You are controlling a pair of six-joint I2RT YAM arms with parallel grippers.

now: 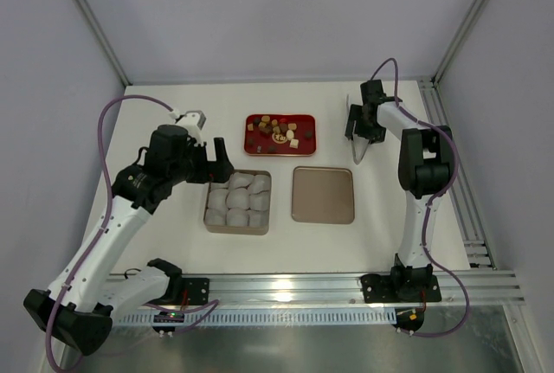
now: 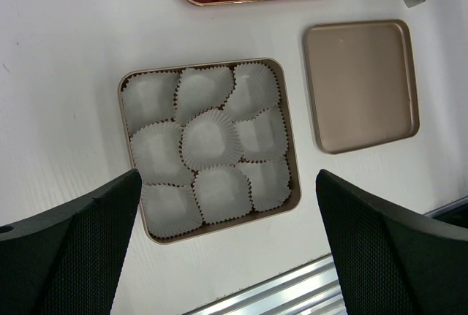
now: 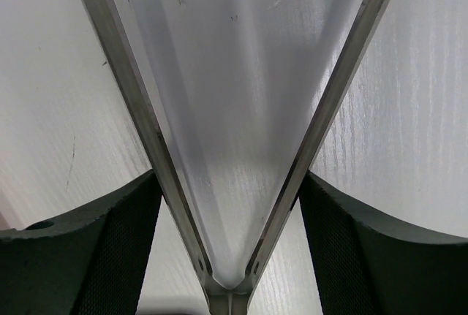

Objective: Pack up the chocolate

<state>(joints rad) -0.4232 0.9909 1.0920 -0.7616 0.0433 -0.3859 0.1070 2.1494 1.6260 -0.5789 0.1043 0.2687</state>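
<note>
Left gripper (image 1: 210, 163): jaws spread wide and holding nothing, hovering over the far-left part of the tin.
Tin (image 2: 197, 67): tan and square, it rests on the white table (image 1: 173, 243) and is filled with nine white paper cups (image 2: 210, 138); no piece shows in any cup.
Lid (image 2: 362, 85): lies flat just to the right of the tin, not touching it.
Chocolate (image 1: 277, 133): small dark, tan and cream pieces lie loose on the red tray (image 1: 309, 124), just beyond the tin and lid.
Right gripper (image 1: 363, 128): at the far right, its fingers straddle the metal tongs (image 3: 140, 110) near the hinge, one finger outside each arm. I cannot tell whether they are pressing yet.
Tongs' handling: probably thin, springy and slick. A hold partway along both arms would let the jaws work the tips.
Chocolate's handling: likely very light and hard but brittle, and easily scuffed or flicked away.
Where to take hold: probably one piece at a time, tong tips on opposite sides, squeezed gently.
Progress: packing looks not yet begun.
</note>
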